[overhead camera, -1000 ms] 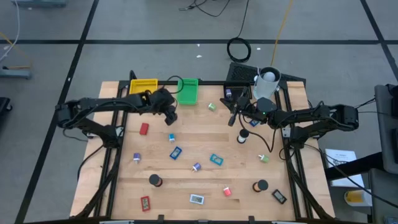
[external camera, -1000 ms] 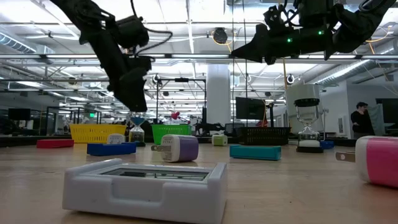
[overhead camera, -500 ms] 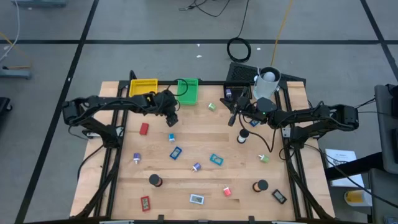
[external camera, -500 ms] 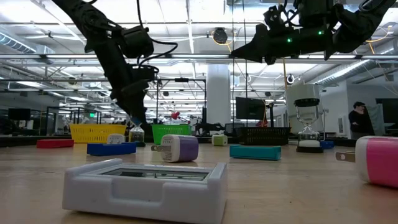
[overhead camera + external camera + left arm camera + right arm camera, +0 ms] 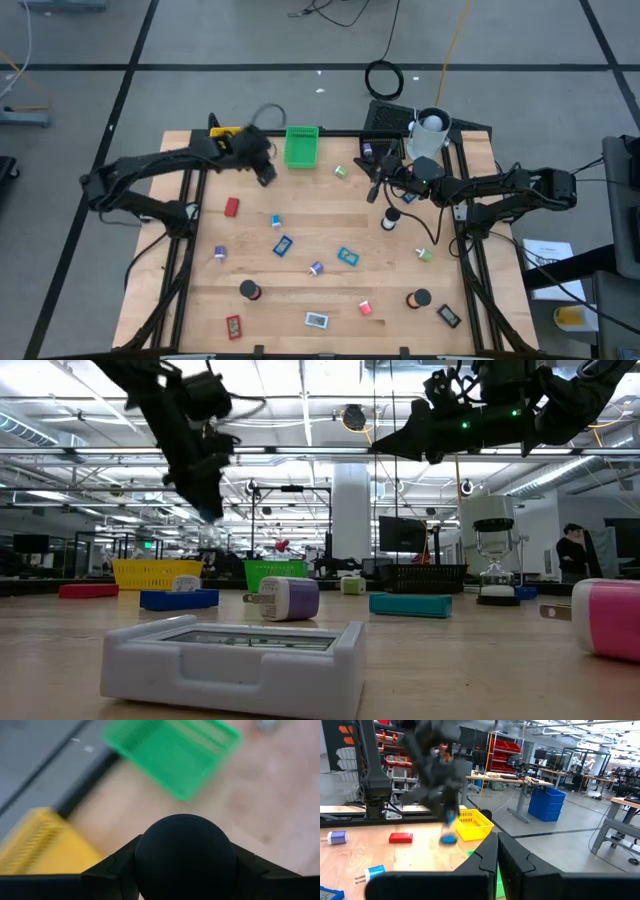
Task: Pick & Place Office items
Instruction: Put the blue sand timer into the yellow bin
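My left gripper [image 5: 264, 174] hovers above the table's far left part, between the yellow tray [image 5: 226, 134] and the green tray [image 5: 301, 146]. It is shut on a small office item with a black round end [image 5: 185, 852]. My right gripper [image 5: 375, 192] hangs shut and empty in the air near the black tray [image 5: 385, 118]. It also shows in the low view [image 5: 384, 446] and its own wrist view [image 5: 498, 851]. Other office items lie scattered on the table: a red piece [image 5: 232, 207], a blue piece [image 5: 283, 244], a teal piece [image 5: 347, 257] and black rolls [image 5: 248, 290]. My left gripper pinches the item between its two fingers [image 5: 116, 866], one on each side of the black round end [image 5: 150, 845]. The fingers come from above, pointing down. The item's clear lower part [image 5: 210, 539] hangs below the gripper, lifted clear of the table.
A white cup [image 5: 432, 125] stands at the far right corner beside the black tray. A white flat piece [image 5: 235, 655] lies near the table's near edge and a purple-and-white bit [image 5: 288, 599] near the middle. A person [image 5: 578, 555] stands in the room behind.
My left gripper went down over the item standing on the table and took hold of it. It then rose and moved toward the far left, toward the yellow tray, with the item lifted clear.
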Motion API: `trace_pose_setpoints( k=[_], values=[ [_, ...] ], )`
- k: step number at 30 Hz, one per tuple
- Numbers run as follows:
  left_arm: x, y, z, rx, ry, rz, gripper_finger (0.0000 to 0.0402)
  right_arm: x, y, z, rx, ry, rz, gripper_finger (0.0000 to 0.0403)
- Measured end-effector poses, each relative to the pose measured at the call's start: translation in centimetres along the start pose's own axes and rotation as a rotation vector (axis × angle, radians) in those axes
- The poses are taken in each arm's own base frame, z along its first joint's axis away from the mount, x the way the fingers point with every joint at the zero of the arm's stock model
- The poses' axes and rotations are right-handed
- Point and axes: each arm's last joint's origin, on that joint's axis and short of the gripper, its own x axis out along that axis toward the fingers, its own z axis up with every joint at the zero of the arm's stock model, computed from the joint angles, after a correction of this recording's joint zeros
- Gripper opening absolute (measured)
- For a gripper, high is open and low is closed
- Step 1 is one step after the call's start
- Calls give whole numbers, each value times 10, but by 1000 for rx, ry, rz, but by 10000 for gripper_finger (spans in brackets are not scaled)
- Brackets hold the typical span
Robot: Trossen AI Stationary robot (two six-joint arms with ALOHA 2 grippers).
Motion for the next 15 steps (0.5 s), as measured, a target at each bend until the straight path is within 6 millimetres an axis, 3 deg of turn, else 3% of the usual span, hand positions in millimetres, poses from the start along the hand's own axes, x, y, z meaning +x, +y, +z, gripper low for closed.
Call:
trace_pose_setpoints(
  k=[4,7,10,15],
  values=[
    [-32,33,7,-141,-92,97,204,0,0,0,0,2,0,4],
    [-40,60,4,-262,-113,170,204,0,0,0,-1,3,0,4],
    [-36,81,-1,-333,-85,230,204,0,0,0,-1,3,0,4],
    [-9,109,-4,-414,-15,292,204,0,0,0,-1,3,0,4]
  ],
)
